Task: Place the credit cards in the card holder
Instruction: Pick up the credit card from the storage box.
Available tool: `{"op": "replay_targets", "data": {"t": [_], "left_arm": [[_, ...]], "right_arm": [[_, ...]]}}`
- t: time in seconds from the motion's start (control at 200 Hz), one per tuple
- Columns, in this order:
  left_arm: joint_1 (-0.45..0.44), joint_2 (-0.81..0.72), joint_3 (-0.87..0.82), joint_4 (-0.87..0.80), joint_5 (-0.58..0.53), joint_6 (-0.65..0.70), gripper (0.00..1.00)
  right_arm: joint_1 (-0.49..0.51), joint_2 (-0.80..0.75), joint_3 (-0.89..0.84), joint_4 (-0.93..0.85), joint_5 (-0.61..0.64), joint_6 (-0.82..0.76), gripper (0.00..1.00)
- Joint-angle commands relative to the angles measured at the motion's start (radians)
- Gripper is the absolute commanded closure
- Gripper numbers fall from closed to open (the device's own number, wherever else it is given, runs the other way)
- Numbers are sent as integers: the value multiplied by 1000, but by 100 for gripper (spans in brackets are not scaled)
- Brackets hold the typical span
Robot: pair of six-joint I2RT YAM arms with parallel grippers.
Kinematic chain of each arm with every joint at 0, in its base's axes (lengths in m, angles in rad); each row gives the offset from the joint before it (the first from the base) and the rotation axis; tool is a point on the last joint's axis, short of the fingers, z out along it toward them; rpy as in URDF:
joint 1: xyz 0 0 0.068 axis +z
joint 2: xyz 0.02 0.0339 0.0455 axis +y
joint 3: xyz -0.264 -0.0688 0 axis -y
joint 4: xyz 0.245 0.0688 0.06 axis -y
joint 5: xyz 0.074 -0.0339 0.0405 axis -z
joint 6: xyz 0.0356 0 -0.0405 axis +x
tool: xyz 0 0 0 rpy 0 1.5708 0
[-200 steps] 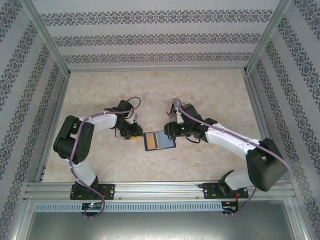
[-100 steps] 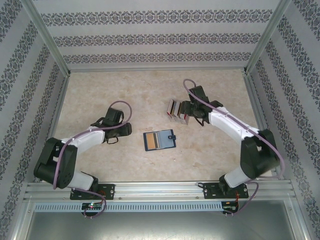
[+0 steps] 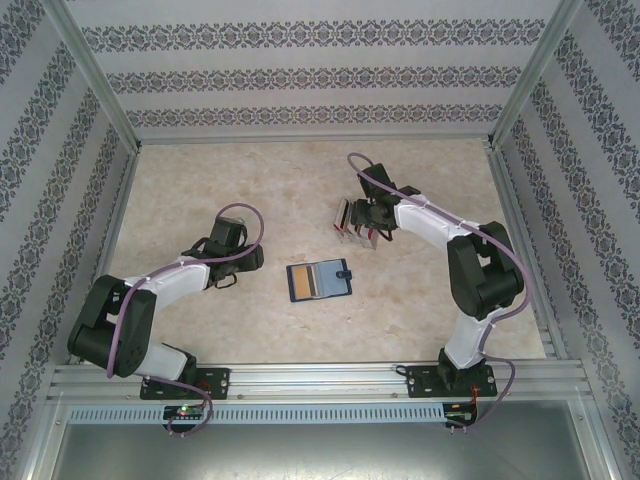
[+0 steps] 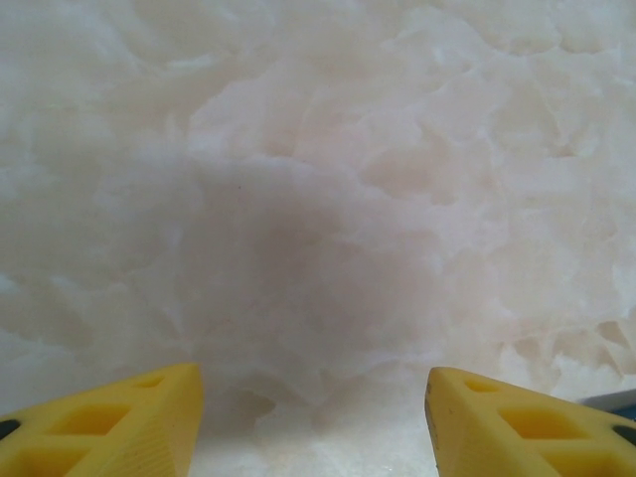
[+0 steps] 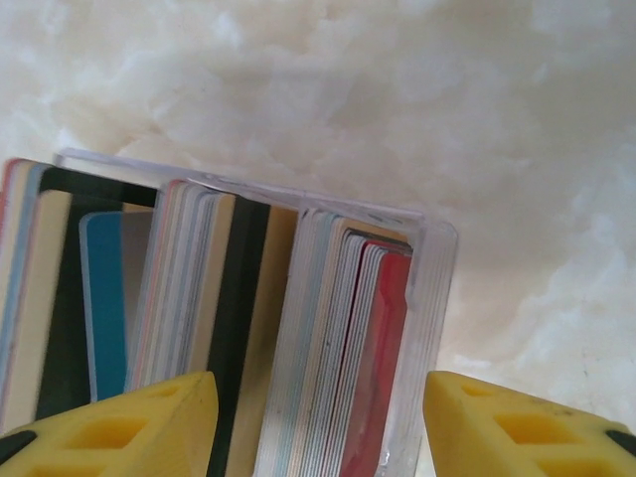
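Yellow fingers (image 5: pixel 129 427) on the right gripper (image 5: pixel 318 417) are spread wide, one on each side of the card stacks. They sit just above the card tops and aren't holding anything. It's hovering right over the clear rack (image 5: pixel 437 298), which sits at the far right-centre of the marble-look tabletop (image 3: pixel 250 180). The credit cards (image 5: pixel 229 328) stand on edge in that rack in three bunches: cream ones with black stripes, a blue one on the left, and a red one (image 5: pixel 383 338) at the right end against the rack wall.

The card holder (image 3: pixel 319 280) lies flat and open in the middle of the table, nearer the arm bases than the rack and well apart from it. It's navy outside, with grey and tan strips showing inside and the snap tab sticking out on its right side. Can't tell from up there if the tan bit is a card.

The left gripper (image 4: pixel 313 397) is wide open too, with bare tabletop between its fingers. From above it sits to the left of the card holder, near but not touching.
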Motion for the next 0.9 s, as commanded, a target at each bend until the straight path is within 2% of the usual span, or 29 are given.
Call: {"op": "replay_targets", "data": {"t": [0.0,0.415,0.689,0.899], "left_arm": [[6,9,20,21,-24,17,38],[6,27,31,12,-31,16,38],[7,52,44,7,-14,14,38],[7,109,82,-25,6,13,38]], "right_arm": [[4,25,-5,-39,43,16,43],[-23,16,-51,-40,67,14,46],[0,-4,-6,-147,268,-15,47],[4,3,12,-172,328,-46,58]]}}
